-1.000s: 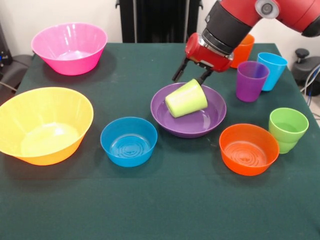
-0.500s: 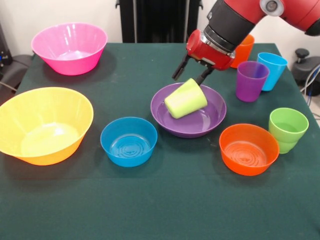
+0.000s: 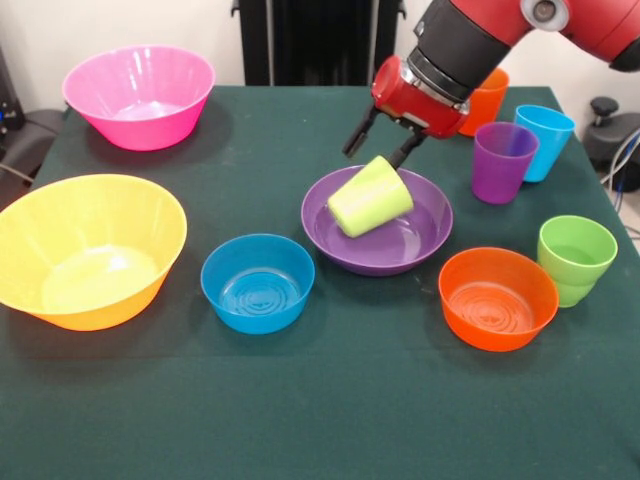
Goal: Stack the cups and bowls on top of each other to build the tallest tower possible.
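Item: lime-yellow cup (image 3: 370, 197), small smooth plastic tumbler, slightly tapered. It is lying tipped on its side inside the wide purple bowl (image 3: 425, 235), its mouth pointing up and back toward the pincer, its closed base facing down toward the bowl's front. Judged light, stiff and slick; thin walls are likely giving a little under a hard squeeze, and the taper is inviting a slide toward the narrow end. Best hold, by judgement: across the side wall partway along, or over the rim, once the cup is standing straight.

Item: pincer (image 3: 380, 150), on the red and black arm. The arm is reaching down from the upper right, wrist tilted so the two dark fingers (image 3: 356, 140) are pointing down and to the left. The fingers are standing spread apart, at the cup's raised rim and gripping nothing; whether one tip is brushing the cup is hard to tell from this angle.

Other stock on the bench (image 3: 330, 400), all separate and unstacked:
- small blue bowl (image 3: 258, 283), just left of the purple bowl
- small orange bowl (image 3: 498, 298), front right
- big yellow-orange bowl (image 3: 85, 250), left
- big pink bowl (image 3: 138, 95), far left
- green cup (image 3: 576, 259), purple cup (image 3: 503, 161), light blue cup (image 3: 543, 141), orange cup (image 3: 488, 102), upright along the right side

Tower: only its base bowl is in place.
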Robot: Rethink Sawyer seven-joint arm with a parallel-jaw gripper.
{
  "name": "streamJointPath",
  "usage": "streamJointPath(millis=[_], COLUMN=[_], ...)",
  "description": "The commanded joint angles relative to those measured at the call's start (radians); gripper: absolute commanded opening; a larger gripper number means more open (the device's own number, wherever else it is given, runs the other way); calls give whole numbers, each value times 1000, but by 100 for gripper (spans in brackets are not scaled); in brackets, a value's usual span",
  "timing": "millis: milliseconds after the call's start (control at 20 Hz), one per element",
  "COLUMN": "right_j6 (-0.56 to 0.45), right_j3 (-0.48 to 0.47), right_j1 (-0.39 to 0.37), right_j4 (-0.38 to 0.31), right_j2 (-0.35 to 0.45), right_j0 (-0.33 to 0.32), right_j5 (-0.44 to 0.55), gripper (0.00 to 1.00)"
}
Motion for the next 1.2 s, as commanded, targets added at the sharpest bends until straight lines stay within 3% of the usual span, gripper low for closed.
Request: streamJointPath(millis=[50, 350, 400, 1000, 1200], right_j6=[270, 248, 242, 206, 239], right_j3=[-192, -194, -197, -209, -212], right_j1=[5, 1, -3, -25, -25], right_j4=[-12, -13, -13, 2, 9], right_j2=[80, 90, 95, 120, 125], right_j0=[-10, -9, -7, -5, -4], right_j5=[104, 110, 110, 111, 133], gripper=[100, 100, 0, 0, 0])
